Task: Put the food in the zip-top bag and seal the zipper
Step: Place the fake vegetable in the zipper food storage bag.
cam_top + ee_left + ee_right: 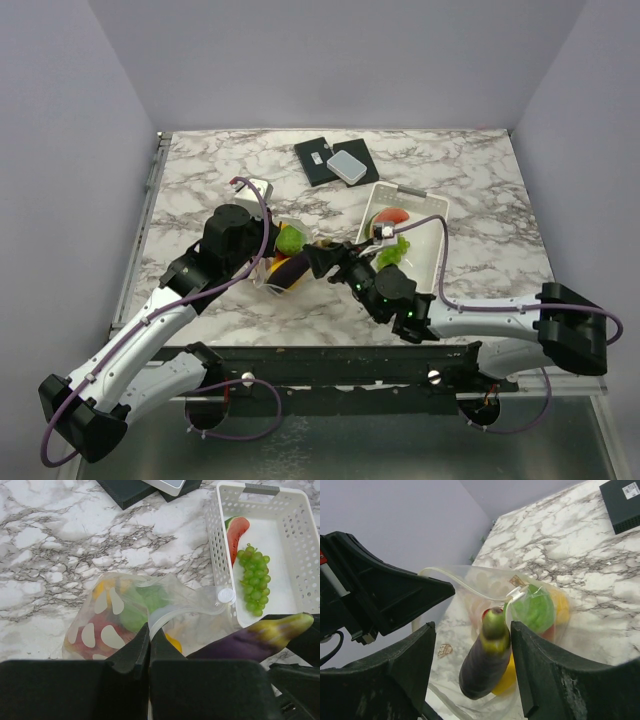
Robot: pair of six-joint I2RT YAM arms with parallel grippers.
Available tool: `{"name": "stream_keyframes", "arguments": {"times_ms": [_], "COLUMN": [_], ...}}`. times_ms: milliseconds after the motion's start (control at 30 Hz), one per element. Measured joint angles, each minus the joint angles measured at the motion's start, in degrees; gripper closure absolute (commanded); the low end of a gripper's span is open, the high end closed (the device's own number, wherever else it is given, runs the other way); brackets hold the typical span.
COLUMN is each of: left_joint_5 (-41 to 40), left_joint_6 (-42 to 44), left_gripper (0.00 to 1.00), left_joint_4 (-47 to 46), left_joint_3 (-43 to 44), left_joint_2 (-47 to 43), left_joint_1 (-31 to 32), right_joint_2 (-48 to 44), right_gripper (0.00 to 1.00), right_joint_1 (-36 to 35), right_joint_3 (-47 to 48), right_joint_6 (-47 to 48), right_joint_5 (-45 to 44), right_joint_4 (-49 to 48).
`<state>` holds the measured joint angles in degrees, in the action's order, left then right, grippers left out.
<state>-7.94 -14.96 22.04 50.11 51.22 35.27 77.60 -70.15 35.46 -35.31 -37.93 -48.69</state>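
Clear dotted bag point(107, 630): lies on the marble table point(50, 540), just beside the white basket point(215, 540); its mouth is held up and gapes open.
Zipper point(175, 612): unsealed; we see the strip curving along the open mouth, with a small white tab point(226, 596) at its end.
Left gripper point(150, 632): jaws together, pinching the edge of the bag's mouth.
Right gripper point(472, 630): jaws apart, wider than the eggplant lying between them; we see a clear gap on one side, and on the other we cannot tell whether finger and eggplant touch.
Purple eggplant point(482, 667): at the bag's mouth, tilted, yellow-green end pointing outward; we cannot tell how far inside it sits.
Bag contents: through the plastic we make out a green round piece point(535, 610), a yellow piece point(562, 605) and red pieces point(100, 624).
Basket contents: watermelon slice point(237, 532) and green grapes point(254, 582), side by side on the basket floor.
Far side of table: dark flat blocks point(322, 165) with a pale grey box point(348, 165) on top, well apart from the bag.
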Motion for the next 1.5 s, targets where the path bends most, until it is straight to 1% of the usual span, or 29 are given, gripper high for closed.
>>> {"name": "stream_keyframes", "arguments": {"times_ms": [300, 533, 700, 800, 900, 1133, 1300, 1500], "left_joint_5": [0.0, 0.0, 0.0, 0.0, 0.0, 0.0, 0.0, 0.0], "left_joint_6": [0.0, 0.0, 0.0, 0.0, 0.0, 0.0, 0.0, 0.0], "left_gripper": [1.0, 1.0, 1.0, 1.0, 1.0, 1.0, 1.0, 1.0], "left_joint_4": [0.0, -0.1, -0.1, -0.1, -0.1, -0.1, -0.1, -0.1], "left_joint_3": [0.0, 0.0, 0.0, 0.0, 0.0, 0.0, 0.0, 0.0], "left_joint_2": [0.0, 0.0, 0.0, 0.0, 0.0, 0.0, 0.0, 0.0], "left_joint_1": [0.0, 0.0, 0.0, 0.0, 0.0, 0.0, 0.0, 0.0], "right_joint_2": [-9.8, -14.3, -19.9, -22.9, -25.2, -25.4, -22.2, -19.5], "right_gripper": [0.31, 0.3, 0.3, 0.27, 0.27, 0.27, 0.27, 0.28], "right_joint_1": [0.0, 0.0, 0.0, 0.0, 0.0, 0.0, 0.2, 2.9], "right_joint_3": [1.2, 4.5, 5.7, 7.3, 9.3, 15.6, 20.5, 22.7], "right_joint_6": [1.0, 3.4, 5.1, 5.4, 5.4, 4.9, 4.4, 4.5], "right_joint_5": [-2.6, -3.5, -1.3, 1.6, 4.8, 10.7, 13.5, 18.6], "right_joint_4": [20.8, 36.3, 44.8, 49.3, 53.3, 63.4, 70.6, 75.1]}}
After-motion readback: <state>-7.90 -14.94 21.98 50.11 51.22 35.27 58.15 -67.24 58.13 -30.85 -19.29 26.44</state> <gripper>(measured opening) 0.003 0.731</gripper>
